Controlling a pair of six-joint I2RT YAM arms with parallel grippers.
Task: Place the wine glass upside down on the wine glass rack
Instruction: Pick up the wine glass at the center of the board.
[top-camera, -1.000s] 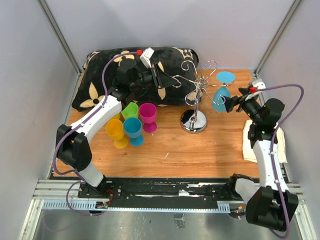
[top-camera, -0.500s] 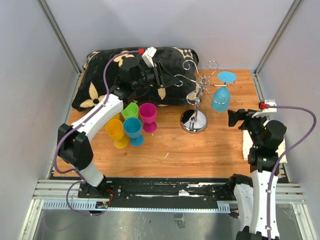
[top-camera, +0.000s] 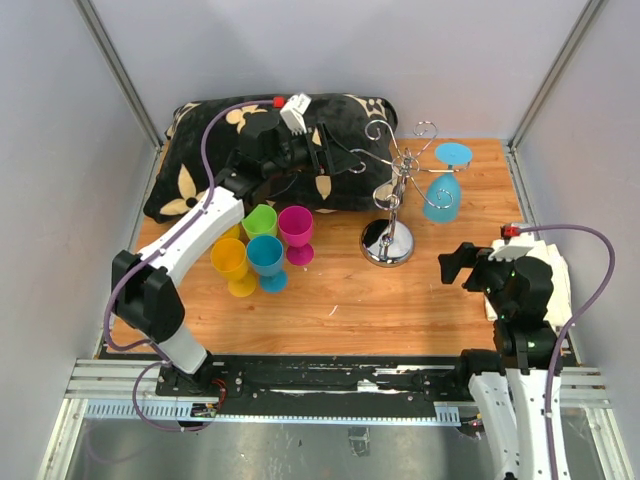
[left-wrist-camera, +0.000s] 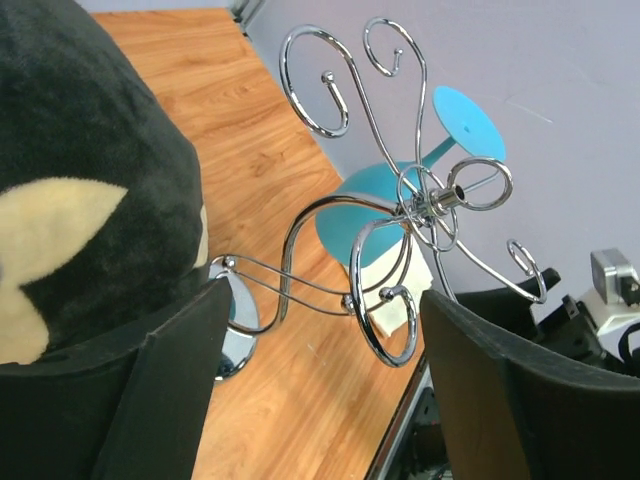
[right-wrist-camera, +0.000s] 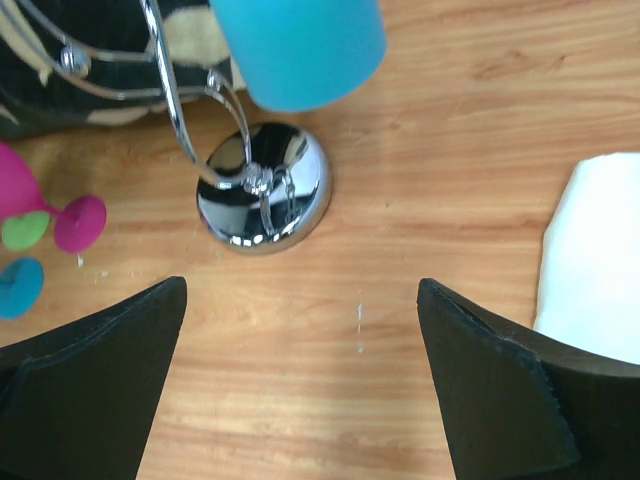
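Both the left gripper (left-wrist-camera: 325, 295) and right gripper (right-wrist-camera: 300, 290) look spread wide and empty to me, and my right wrist view crops the hanging blue wine glass (right-wrist-camera: 297, 45).

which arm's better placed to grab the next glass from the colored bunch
Left. The four glasses stand on its side, near the open left claw; the right claw, also open, sits beyond the rack.

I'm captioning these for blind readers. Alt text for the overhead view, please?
A blue wine glass hangs upside down on a chrome rack on a wooden table. The right claw is open, clear of the glass; the left claw is open around a rack arm.
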